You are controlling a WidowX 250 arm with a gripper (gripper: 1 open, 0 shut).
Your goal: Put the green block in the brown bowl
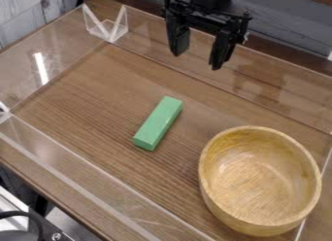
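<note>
Fingers (223, 51) spread wide above wooden tabletop (112, 82), green block (157, 123) near brown bowl (261, 182), lettering too small to read.

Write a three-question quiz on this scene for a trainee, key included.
1. True or false: the block lies outside the bowl.
2. Pick one. The fingers are:
A) shut on the block
B) open, holding nothing
C) down inside the bowl
3. Fill in: to do the task, the arm should probably first pick up the ____.

Key: 1 true; 2 B; 3 block
</note>
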